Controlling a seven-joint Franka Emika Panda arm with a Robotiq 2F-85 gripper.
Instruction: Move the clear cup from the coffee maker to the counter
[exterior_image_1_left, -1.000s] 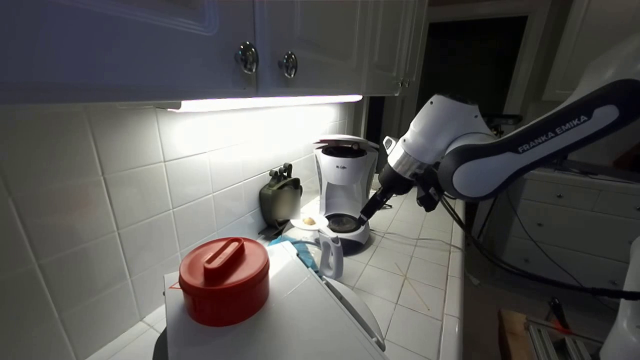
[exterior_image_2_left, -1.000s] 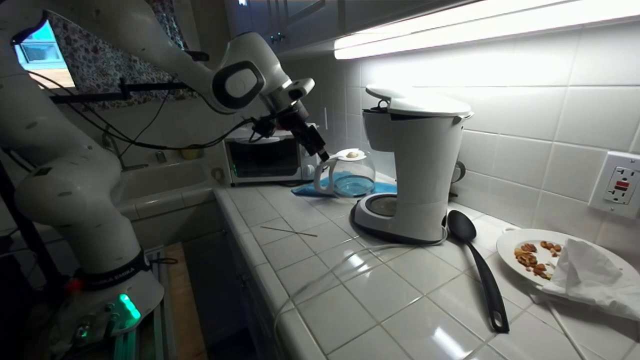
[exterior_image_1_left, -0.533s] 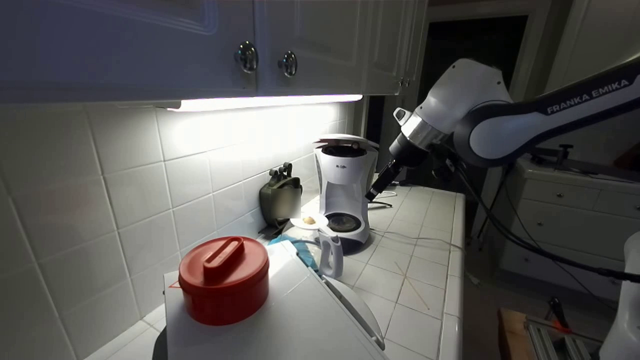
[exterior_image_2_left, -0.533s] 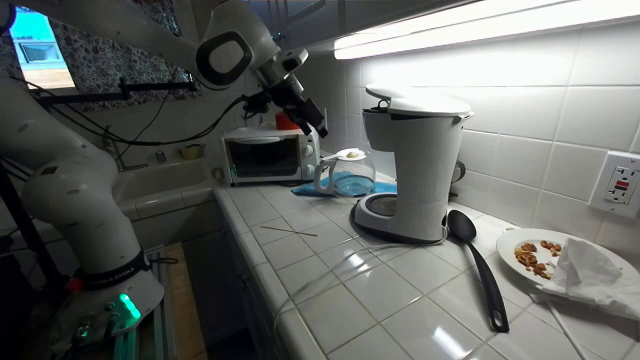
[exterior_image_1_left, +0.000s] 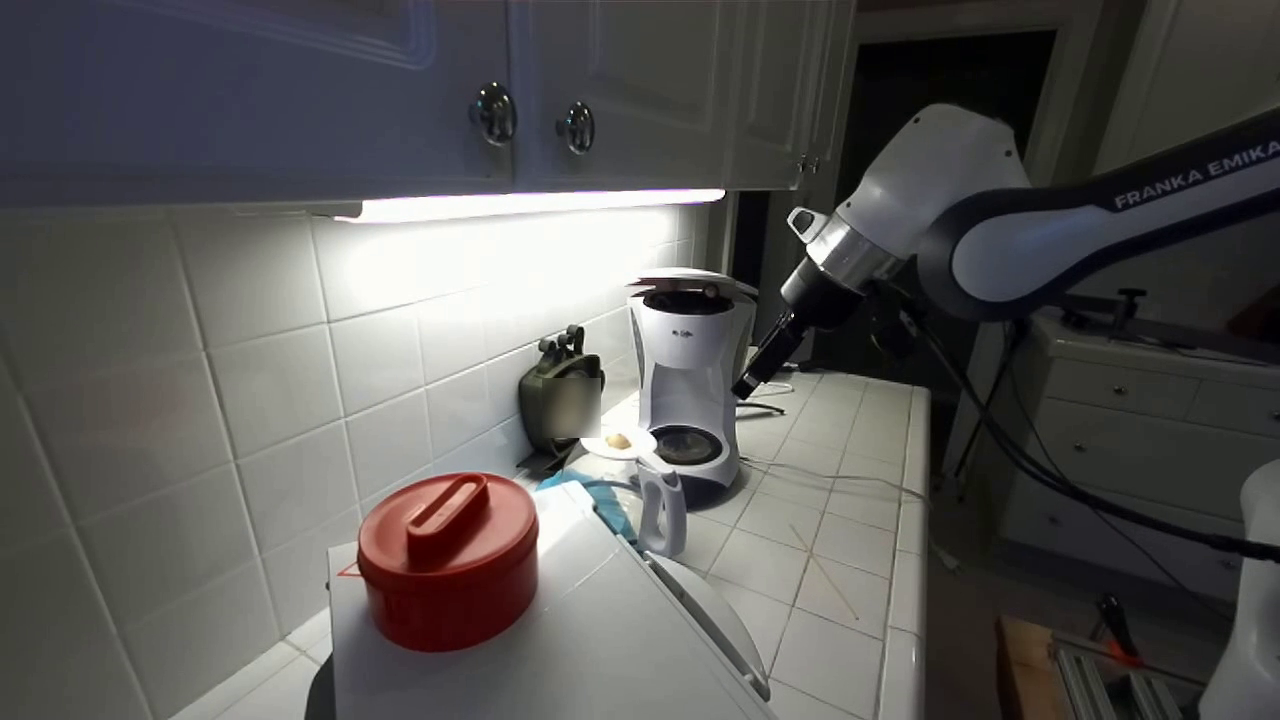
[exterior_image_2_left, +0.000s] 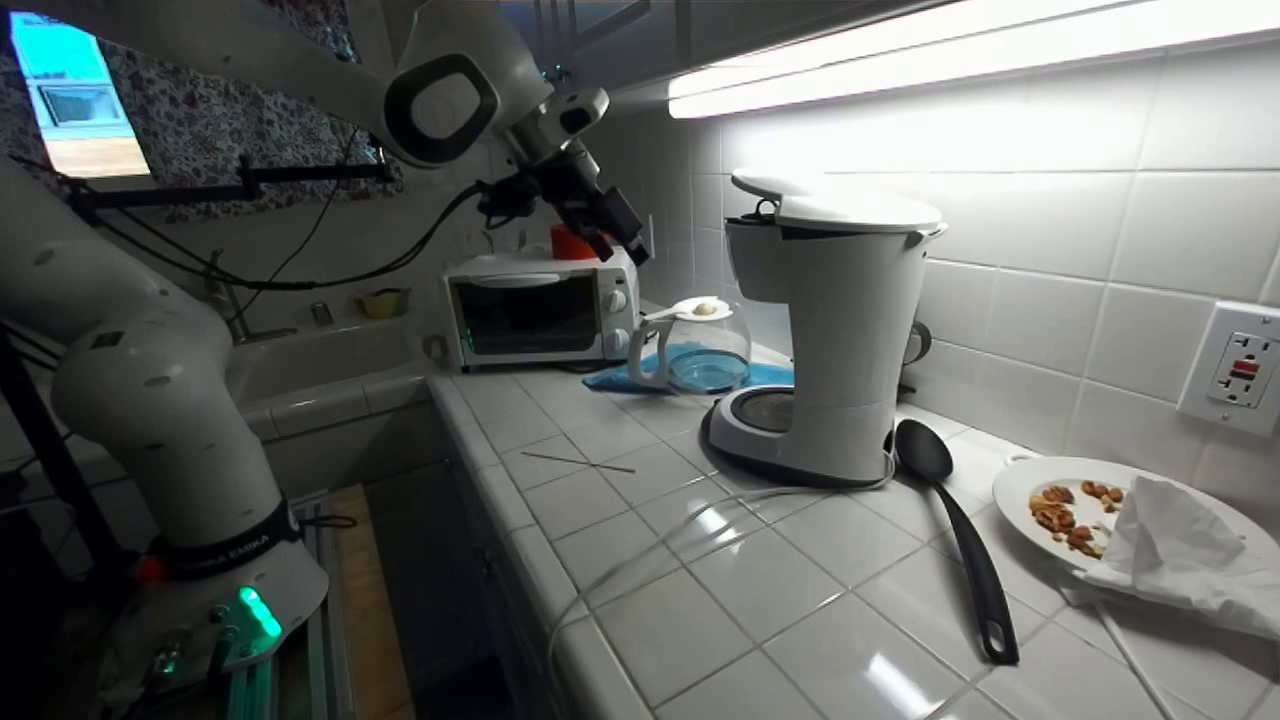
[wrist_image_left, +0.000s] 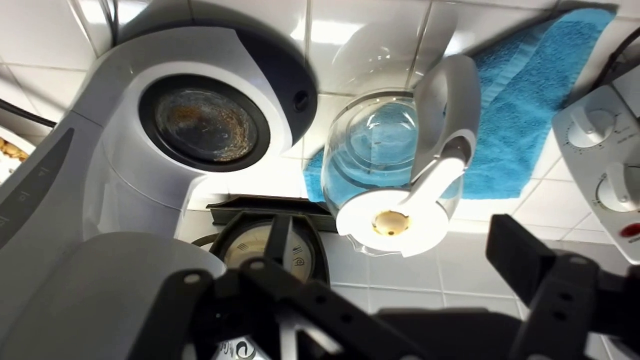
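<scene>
Mid-frame in the wrist view, the cup (wrist_image_left: 370, 142) stands apart from the maker (wrist_image_left: 140, 170), partly over the towel (wrist_image_left: 525, 120); the claw (wrist_image_left: 392, 237) is spread, empty, presumably because placing is finished.

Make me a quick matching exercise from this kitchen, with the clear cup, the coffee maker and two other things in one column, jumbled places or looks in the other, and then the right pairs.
Things
1. clear cup
2. coffee maker
3. red container
4. black spoon

Places or looks
A. on top of the toaster oven
B. mostly white, dark along the bottom
C. lying on the tiled counter, between the coffee maker and the white plate
D. see-through, standing next to the coffee maker

Right pairs: 1-D, 2-B, 3-A, 4-C
</scene>
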